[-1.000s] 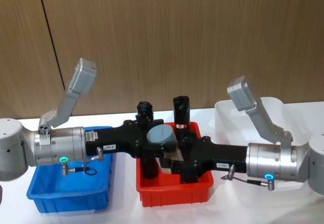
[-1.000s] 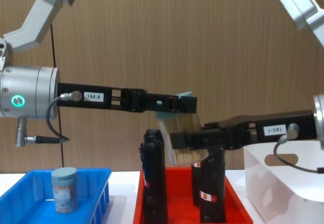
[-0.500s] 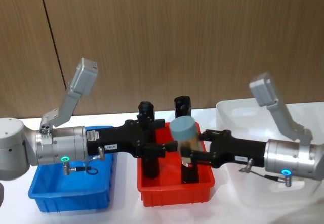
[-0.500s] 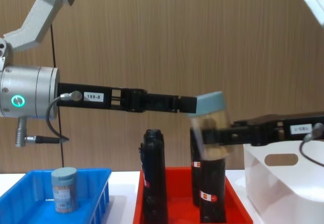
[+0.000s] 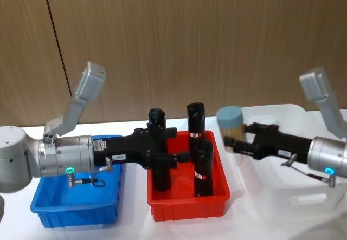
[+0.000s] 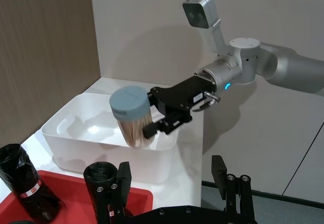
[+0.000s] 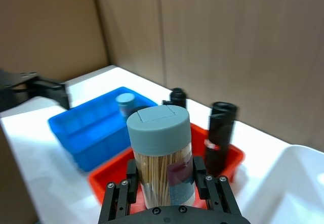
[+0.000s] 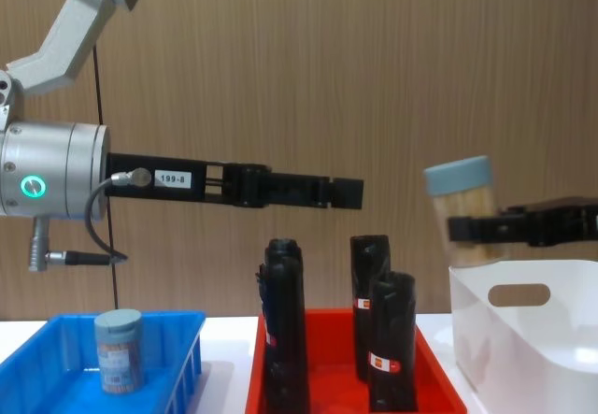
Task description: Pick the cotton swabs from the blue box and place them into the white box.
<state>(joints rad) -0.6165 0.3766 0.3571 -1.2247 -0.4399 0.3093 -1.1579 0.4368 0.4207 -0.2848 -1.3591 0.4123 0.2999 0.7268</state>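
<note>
The white box [image 5: 303,199] looks empty; the blue box [image 5: 73,216] holds one remaining swab jar [image 8: 119,349]. The right end effector [image 5: 234,140] grips the carried swab jar [image 5: 230,122] above the white box's rim, and the left end effector [image 8: 344,192] hangs spread wide over the red crate [image 5: 187,207]

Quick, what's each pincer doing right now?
Left pincer: open, holding nothing.
Right pincer: shut on a swab jar.

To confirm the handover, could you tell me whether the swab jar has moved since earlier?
Yes. Held by the right gripper, the cotton swab jar has travelled rightward, from above the red crate to the left rim of the white box.
</note>
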